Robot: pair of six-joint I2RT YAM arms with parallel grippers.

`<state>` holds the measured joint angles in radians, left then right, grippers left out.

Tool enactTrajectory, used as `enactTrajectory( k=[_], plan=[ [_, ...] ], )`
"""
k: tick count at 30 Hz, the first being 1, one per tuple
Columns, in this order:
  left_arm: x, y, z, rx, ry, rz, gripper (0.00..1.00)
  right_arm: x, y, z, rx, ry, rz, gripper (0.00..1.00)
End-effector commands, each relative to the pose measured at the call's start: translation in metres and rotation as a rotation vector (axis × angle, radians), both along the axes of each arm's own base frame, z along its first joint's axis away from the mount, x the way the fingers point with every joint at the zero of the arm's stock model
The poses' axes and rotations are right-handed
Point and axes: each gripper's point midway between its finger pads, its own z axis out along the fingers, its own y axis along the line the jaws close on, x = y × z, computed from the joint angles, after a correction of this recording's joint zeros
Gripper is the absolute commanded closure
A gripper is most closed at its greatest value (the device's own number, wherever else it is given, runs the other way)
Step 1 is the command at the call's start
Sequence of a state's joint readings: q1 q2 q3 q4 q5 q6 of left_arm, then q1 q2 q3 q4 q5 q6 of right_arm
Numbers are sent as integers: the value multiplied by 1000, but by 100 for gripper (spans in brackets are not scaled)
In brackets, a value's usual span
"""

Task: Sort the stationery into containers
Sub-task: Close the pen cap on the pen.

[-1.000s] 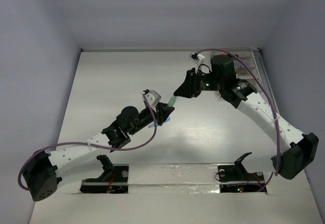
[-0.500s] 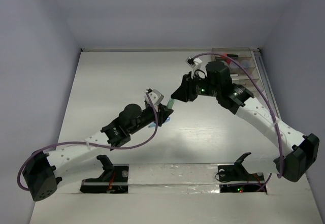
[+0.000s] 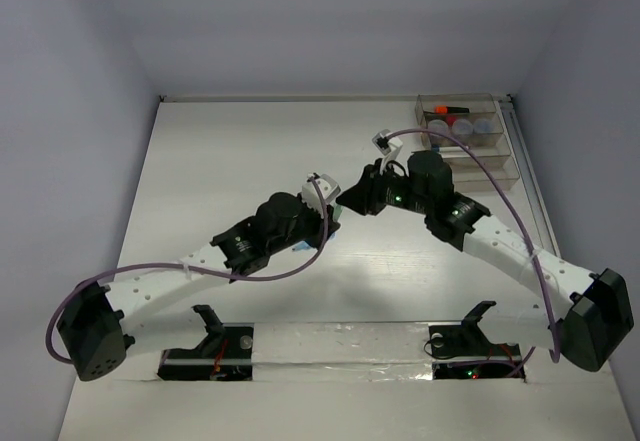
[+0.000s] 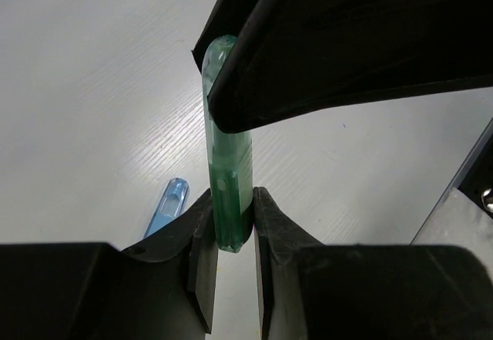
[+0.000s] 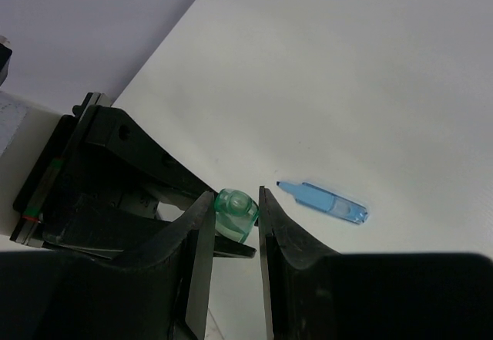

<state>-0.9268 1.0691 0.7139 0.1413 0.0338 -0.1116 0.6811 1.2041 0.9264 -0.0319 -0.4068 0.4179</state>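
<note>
A: Pale green highlighter [image 4: 229, 163], is it off the surface [image 4: 92, 85]?

B: Yes, in the air over the middle. Left tool [image 4: 231, 210] is clamped on one end. Right tool [image 5: 236, 201] pinches the opposite, rounded end. Both grip the same item.

A: Why two grips?

B: Reads as a hand-over. The organiser [image 3: 490, 169] stands at the far right corner, on the right arm's side, so my guess is the right arm takes it there. Which arm is giving, I cannot tell.

A: Anything else loose?

B: Light blue highlighter [image 5: 323, 201], flat on the surface beneath the pair, unsorted. An orange-black highlighter [image 3: 440, 111] already lies in the organiser's back tier.
</note>
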Motion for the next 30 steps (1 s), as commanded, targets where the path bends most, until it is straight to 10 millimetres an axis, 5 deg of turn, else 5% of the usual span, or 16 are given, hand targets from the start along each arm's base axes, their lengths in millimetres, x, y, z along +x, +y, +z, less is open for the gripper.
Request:
enactTrajectory(
  k=[1, 8, 16, 22, 30],
  plan=[
    [5, -12, 247, -589, -486, -15, 100, -69, -7, -103, -213, 320, 140, 100],
    [13, 7, 259, -619, -501, 7, 100, -61, -18, -108, -250, 290, 64, 100],
    [17, -1, 263, -616, -487, -11, 100, -75, -5, -121, -248, 346, 123, 100],
    [21, 20, 283, -618, -533, 39, 100, -80, -19, -141, -321, 367, 84, 100],
    [34, 20, 260, -604, -478, 72, 100, -76, -8, -132, -269, 359, 100, 100]
  ],
)
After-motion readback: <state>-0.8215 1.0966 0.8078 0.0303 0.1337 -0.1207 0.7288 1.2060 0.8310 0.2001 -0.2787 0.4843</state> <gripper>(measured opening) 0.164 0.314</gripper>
